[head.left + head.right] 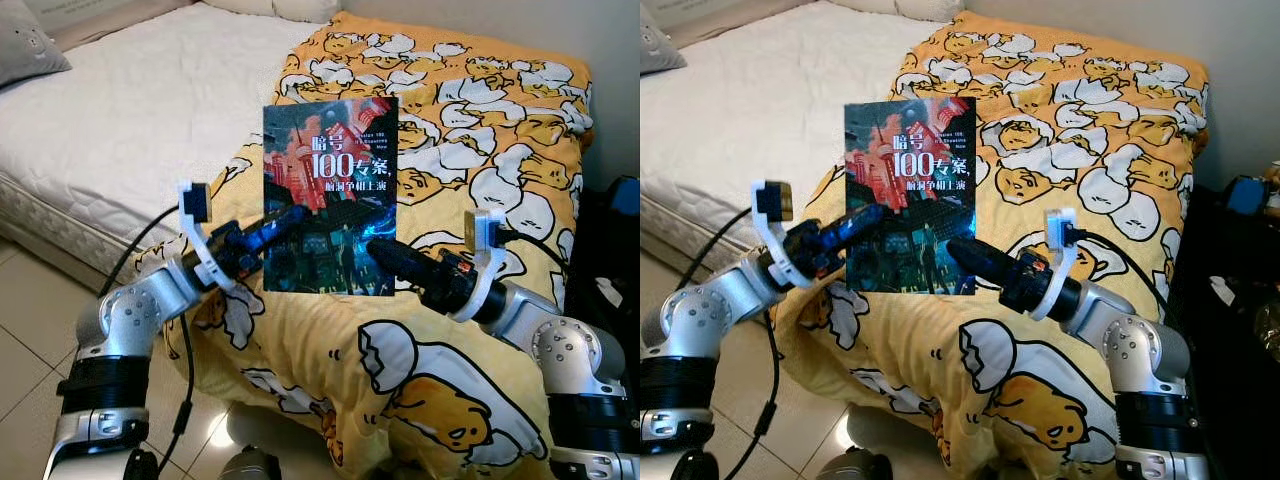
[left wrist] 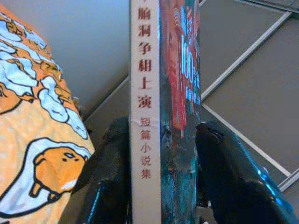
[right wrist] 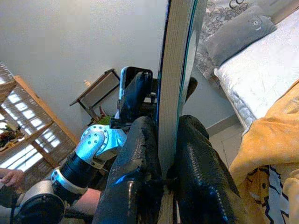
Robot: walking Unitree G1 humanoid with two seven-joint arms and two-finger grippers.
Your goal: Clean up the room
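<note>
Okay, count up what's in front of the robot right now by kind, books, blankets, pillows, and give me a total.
Books: 1, the book held upright by the left gripper and the right gripper.
Blankets: 1, the yellow cartoon-print blanket on the bed.
Pillows: 2, the grey pillow at the mattress's far corner and the pale pillow at its far edge.
Total: 4

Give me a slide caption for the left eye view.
Both grippers, left and right, hold a book upright over the yellow blanket.
</note>
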